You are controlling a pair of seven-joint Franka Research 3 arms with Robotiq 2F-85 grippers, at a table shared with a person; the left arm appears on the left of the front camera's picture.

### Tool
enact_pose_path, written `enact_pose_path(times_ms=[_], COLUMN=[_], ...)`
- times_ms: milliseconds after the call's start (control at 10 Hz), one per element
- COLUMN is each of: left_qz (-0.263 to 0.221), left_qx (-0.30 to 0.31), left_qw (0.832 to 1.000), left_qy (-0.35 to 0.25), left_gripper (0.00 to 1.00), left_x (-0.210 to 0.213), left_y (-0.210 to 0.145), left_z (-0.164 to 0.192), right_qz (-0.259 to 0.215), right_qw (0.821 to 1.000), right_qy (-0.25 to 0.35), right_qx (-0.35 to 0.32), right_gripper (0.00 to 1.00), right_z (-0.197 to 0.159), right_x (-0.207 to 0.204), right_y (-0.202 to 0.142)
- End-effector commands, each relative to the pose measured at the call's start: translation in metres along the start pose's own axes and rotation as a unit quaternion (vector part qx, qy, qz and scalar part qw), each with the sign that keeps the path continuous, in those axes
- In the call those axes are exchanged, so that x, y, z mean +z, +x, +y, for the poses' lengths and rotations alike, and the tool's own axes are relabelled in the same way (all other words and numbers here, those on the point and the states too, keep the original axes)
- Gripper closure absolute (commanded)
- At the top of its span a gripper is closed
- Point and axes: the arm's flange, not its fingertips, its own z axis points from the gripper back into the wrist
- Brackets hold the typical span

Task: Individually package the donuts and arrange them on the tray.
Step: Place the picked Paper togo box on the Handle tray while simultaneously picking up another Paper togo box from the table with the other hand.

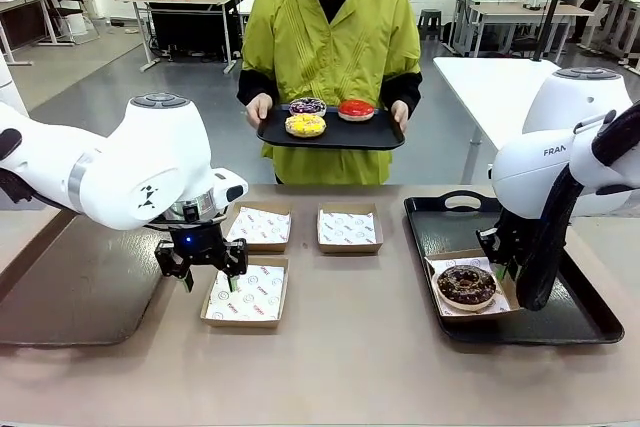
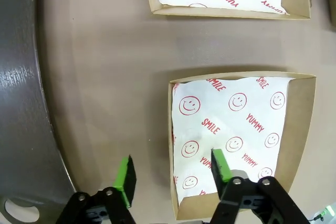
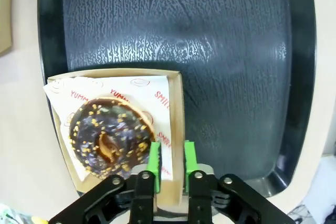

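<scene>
Chocolate donut (image 3: 108, 139) lies boxed just beside right hand (image 3: 169, 162).

The table's near strip (image 1: 360, 367) is left bare. The left middle is taken up by three paper-lined boxes (image 1: 247, 293), narrow gaps being left between them. The right tray's (image 1: 585, 317) far half is free; its near left corner is filled by a boxed chocolate donut (image 1: 466, 285). The far edge is clear, the person's tray (image 1: 330, 133) being held up beyond it.

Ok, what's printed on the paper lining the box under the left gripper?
Red smiley faces with "SMILE" and "YUMMY" on the white paper, clearest in the left wrist view.
</scene>
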Motion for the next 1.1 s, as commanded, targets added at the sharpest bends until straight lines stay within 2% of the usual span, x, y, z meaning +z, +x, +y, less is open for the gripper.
enact_pose_path(times_ms=[0, 100, 1000], left_qz=[-0.002, -0.003, 0.011], left_qx=[0.008, 0.005, 0.006], left_qw=[1.000, 1.000, 1.000], left_qy=[0.003, 0.002, 0.003], left_gripper=[0.65, 1.00, 1.00], left_x=[-0.001, -0.003, -0.002], left_y=[0.005, 0.007, 0.010], left_z=[-0.007, -0.007, -0.007], right_qz=[0.005, 0.005, -0.003], right_qw=[1.000, 1.000, 0.999], right_qy=[0.013, 0.014, 0.042], right_qx=[0.005, 0.005, -0.006], right_gripper=[0.36, 0.00, 0.00], right_z=[-0.003, -0.004, -0.012], right_x=[0.001, 0.002, 0.015], right_y=[-0.007, -0.007, -0.013])
